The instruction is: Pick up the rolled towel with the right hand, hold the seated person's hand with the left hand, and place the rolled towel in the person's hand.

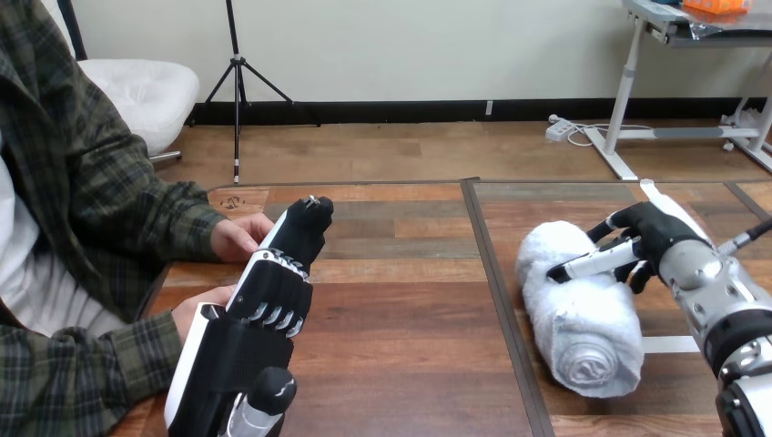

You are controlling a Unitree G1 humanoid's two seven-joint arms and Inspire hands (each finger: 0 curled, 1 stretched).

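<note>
Over on the right side, the rolled towel (583, 328) lay flat on the tabletop (410, 319), just right of the dark seam (496, 273) that ran from the far edge toward the robot. One end of the roll faced the near edge, and there you could see its spiral. The right hand (660, 238) sat on top of the roll's far half, touching it, with the silver forearm (719, 291) coming in from the lower right corner. Had it closed on the towel? I could not tell from this angle. The towel itself rested with its full length down on the wood.

Across on the left, the left hand (273, 291) was up off the tabletop and reached forward with its palm side toward the camera. Its fingers (305, 223) were stretched out and only slightly bent at the tips. It was open, with nothing in it.

The person's farther hand (235, 238) sat right beside those fingertips, on their left. The two were very close, but I could not tell whether they touched, and nothing was curled round that hand. The person's nearer hand (193, 309) showed just left of the left hand's white shell and was partly hidden behind it. Both of the person's hands were well apart from the towel, with the whole middle of the tabletop between them.
</note>
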